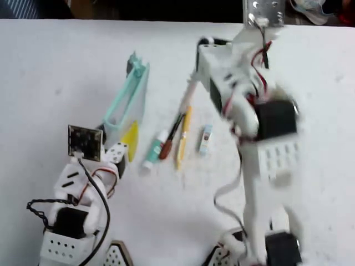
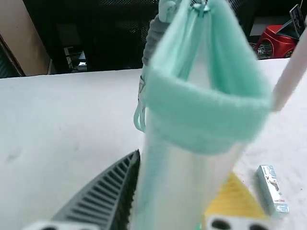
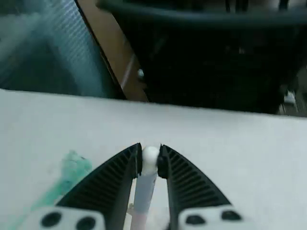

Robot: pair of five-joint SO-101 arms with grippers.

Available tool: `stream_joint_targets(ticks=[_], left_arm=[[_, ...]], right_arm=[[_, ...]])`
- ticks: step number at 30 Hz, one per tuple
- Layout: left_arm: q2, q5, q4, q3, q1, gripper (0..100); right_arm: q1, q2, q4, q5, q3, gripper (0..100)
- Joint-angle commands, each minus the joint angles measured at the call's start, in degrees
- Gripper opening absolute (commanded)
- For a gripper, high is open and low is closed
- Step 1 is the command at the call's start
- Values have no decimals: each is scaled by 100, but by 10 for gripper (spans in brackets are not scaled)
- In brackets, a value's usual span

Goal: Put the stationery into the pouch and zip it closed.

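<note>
The mint-green pouch (image 1: 126, 98) stands on edge, its mouth facing up. My left gripper (image 1: 117, 133) is shut on its near end, with the pouch (image 2: 192, 120) between the grey and yellow fingers (image 2: 108, 191). My right gripper (image 1: 197, 67) is beyond the row of stationery, shut on a white pen (image 1: 186, 95) that slants down toward the table. The pen's tip (image 3: 149, 155) sits pinched between the black jaws. On the table lie a teal-capped stick (image 1: 152, 152), a red-and-black pen (image 1: 170, 137), a yellow pencil (image 1: 183, 137) and a small eraser box (image 1: 205, 138).
The white table (image 1: 61, 77) has free room to the left of the pouch and along its far side. Cables trail behind both arm bases near the front edge. The eraser box (image 2: 272, 189) lies well right of the yellow finger.
</note>
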Motion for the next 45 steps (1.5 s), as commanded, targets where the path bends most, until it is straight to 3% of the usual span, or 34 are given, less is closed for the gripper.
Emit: stream_joint_targets(ticks=[1,13,25,30,36,38,43,45], left_arm=[[22,-53,88,-229,84,225],[22,-44,88,-229,84,225],[22,-44,79,-229,84,225],[22,-44,79,-229,84,225],[22,-44,79,-229,84,225],[22,-44,79,-229,84,225],[22,-44,79,-229,84,225],[22,-44,79,-229,84,225]], right_arm=[[-295,-998,-576,79,-114,16],[-1982,-1736,-875,70,-70,16],[-1912,-892,-356,114,-70,16],[-1947,-549,-382,853,-70,16],[-1947,-365,-163,967,-70,20],[-1947,-374,-13,932,-70,63],[-1956,-400,145,958,-70,299],[-1956,-400,189,967,-70,314]])
